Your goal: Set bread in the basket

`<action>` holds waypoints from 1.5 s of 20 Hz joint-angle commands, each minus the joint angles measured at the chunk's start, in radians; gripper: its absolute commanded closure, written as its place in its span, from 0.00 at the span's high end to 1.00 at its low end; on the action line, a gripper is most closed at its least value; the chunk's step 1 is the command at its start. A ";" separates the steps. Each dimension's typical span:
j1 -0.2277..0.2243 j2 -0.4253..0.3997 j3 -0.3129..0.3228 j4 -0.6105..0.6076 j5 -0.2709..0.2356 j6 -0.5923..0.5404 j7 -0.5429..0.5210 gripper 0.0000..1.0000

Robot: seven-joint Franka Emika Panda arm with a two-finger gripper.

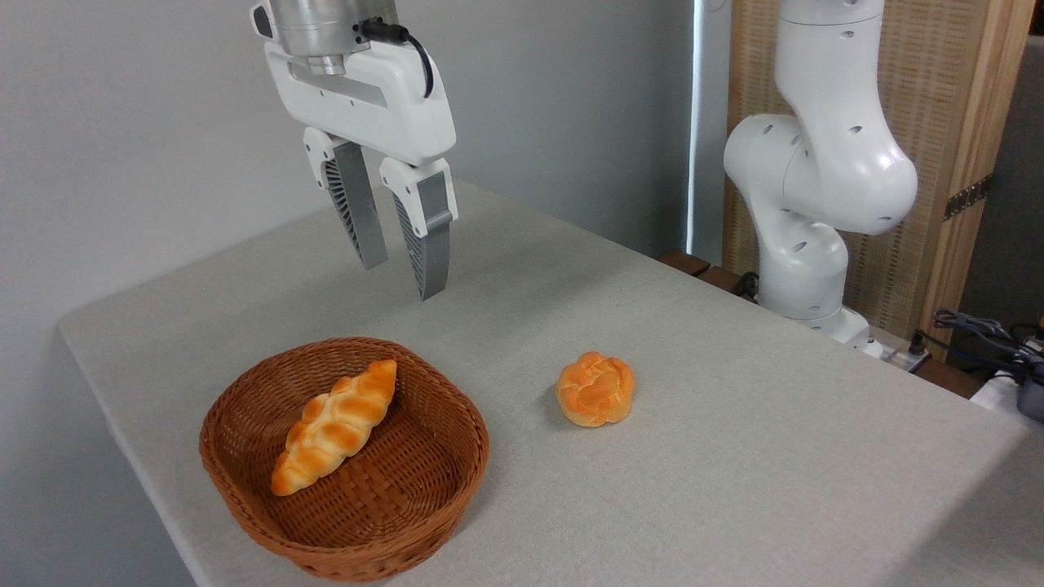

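The bread [596,389], a small round knotted bun with a golden-orange crust, lies on the grey table right of the basket. The basket [457,477] is round, shallow, woven and reddish-brown, near the table's front left. My gripper [403,277] hangs open in the air above the basket's far rim, well up and to the left of the bun, with nothing between its grey fingers [433,253].
A long braided golden loaf [336,425] lies inside the basket. The arm's white base [807,204] stands at the table's far right edge, with cables [979,330] beyond it. The table [734,456] ends close to the basket's left and front.
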 commanded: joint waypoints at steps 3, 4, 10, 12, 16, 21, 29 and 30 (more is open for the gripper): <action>0.002 0.004 0.004 0.013 -0.011 -0.013 0.001 1.00; 0.002 0.004 0.004 0.013 -0.011 -0.013 0.001 1.00; 0.002 0.002 0.004 0.013 -0.011 -0.013 0.001 1.00; 0.002 0.002 0.004 0.012 -0.011 -0.013 0.001 1.00; 0.002 -0.002 0.012 0.007 -0.011 -0.012 0.004 1.00; 0.000 -0.037 0.015 -0.055 -0.011 0.031 0.005 1.00; -0.001 -0.272 0.090 -0.426 -0.005 0.173 0.117 1.00; -0.001 -0.301 0.101 -0.480 -0.005 0.210 0.120 1.00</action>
